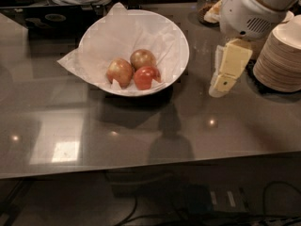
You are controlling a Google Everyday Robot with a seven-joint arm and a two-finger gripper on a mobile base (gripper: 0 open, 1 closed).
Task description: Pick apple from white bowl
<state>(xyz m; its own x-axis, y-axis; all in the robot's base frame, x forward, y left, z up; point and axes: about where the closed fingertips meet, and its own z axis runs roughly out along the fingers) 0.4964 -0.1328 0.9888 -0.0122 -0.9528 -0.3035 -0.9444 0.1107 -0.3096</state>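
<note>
Gripper (220, 86) hangs pointed down over the table (141, 135), just right of the white bowl (184, 46) and apart from its rim, beside a stack of paper bowls (277, 62). From this side I cannot tell how far open it is, and it carries no fruit. The apple (120, 72), yellowish-tan with a red-brown blush, lies low in the bowl on crumpled paper (70, 62), which likely cushions it. It touches a redder apple (145, 77), with a second mottled apple (143, 59) behind. The slope gathers all three, so reaching one probably means coming down over the rim.
</note>
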